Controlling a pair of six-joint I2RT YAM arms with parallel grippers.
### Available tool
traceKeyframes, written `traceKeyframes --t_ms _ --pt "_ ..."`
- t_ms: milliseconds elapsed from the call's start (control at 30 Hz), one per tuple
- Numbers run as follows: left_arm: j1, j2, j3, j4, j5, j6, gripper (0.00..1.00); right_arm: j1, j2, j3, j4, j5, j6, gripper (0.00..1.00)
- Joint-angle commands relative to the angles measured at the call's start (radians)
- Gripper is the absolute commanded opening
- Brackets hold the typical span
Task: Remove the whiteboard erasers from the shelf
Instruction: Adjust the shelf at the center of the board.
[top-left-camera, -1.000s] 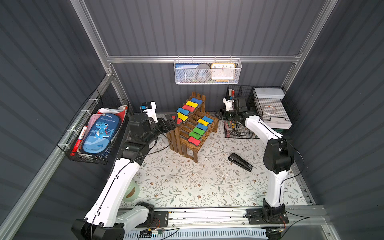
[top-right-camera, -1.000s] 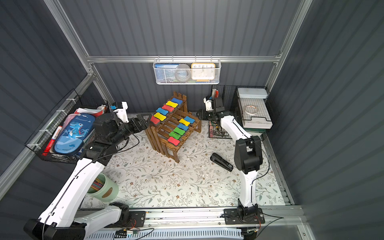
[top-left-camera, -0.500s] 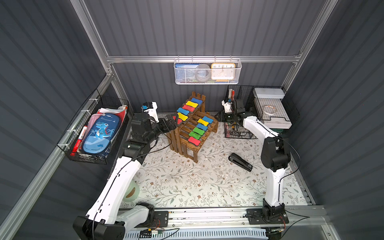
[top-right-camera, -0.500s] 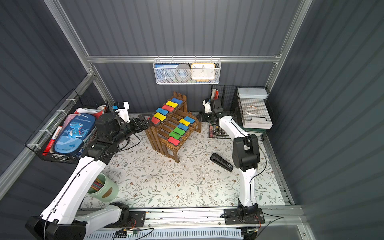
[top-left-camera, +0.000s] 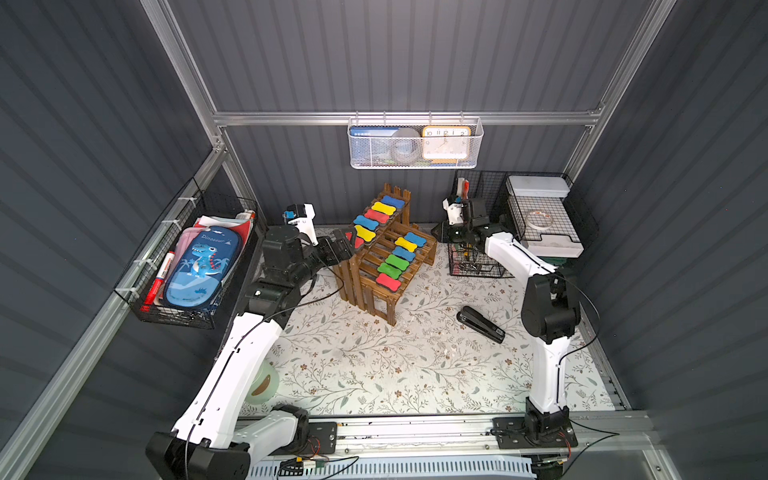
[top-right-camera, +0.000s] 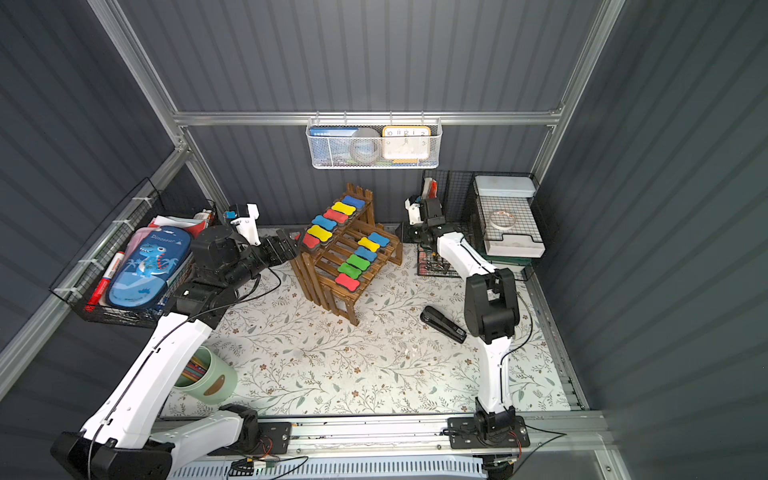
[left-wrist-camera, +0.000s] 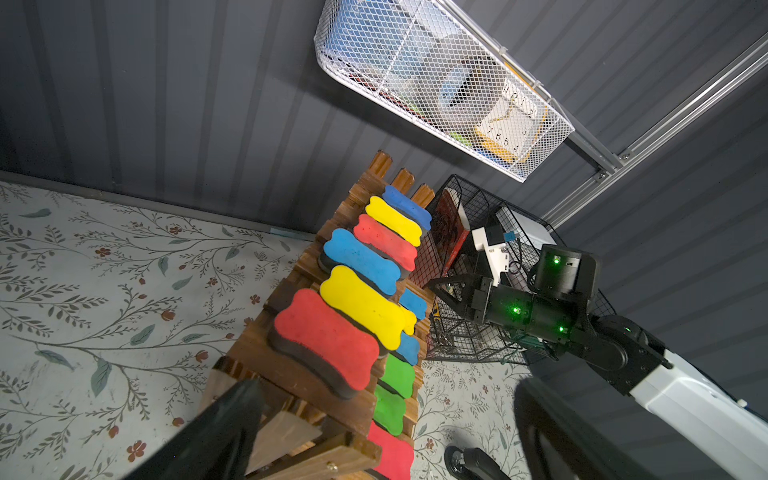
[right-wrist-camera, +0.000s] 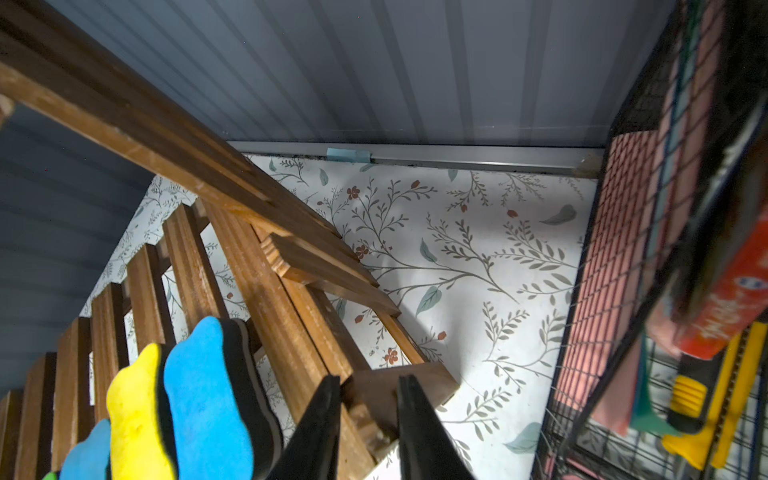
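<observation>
I am reading "Dinosaur" on the blue pencil case left of my left hand, and 10, 11, 12 on the clock high above it.

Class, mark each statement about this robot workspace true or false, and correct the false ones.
1. The upper tier of the shelf holds six erasers. True.
2. The stapler lies on the shelf's lower tier. False: it lies on the floral mat, apart from the shelf.
3. The left gripper is open, near the red eraser at the upper tier's end. True.
4. The lower tier holds three green erasers. False: two.
5. A clock sits in the white mesh basket. True.
</observation>
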Motion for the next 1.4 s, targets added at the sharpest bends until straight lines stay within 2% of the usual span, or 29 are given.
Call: traceKeyframes --t_ms 0,267,300,467,633,800,1033,1367 --pt "-0.003 0.003 0.004 -0.017 -0.002 0.028 0.99 0.023 -0.018 -0.037 0.018 0.012 -0.004 0.23" --pt "-0.004 -0.006 0.000 -0.022 -0.009 0.031 0.99 0.050 -0.100 -0.152 0.063 0.074 0.001 0.17" --pt "-0.003 -0.009 -0.002 -0.022 -0.011 0.031 0.99 0.056 -0.116 -0.174 0.069 0.117 0.005 0.16" --pt "-0.003 -0.023 -0.003 -0.025 -0.017 0.032 0.99 0.084 -0.180 -0.256 0.082 0.183 0.012 0.11" --pt "-0.003 -0.032 0.004 -0.033 -0.026 0.034 0.99 0.127 -0.252 -0.348 0.086 0.264 0.036 0.10" --pt "-0.003 -0.045 0.006 -0.035 -0.030 0.034 0.99 0.186 -0.323 -0.427 0.080 0.395 0.066 0.09" --pt "-0.003 -0.059 0.009 -0.038 -0.034 0.034 0.99 0.247 -0.382 -0.474 0.009 0.534 0.135 0.00" --pt "-0.003 -0.080 0.001 -0.047 -0.038 0.034 0.99 0.315 -0.469 -0.562 -0.033 0.700 0.199 0.00"
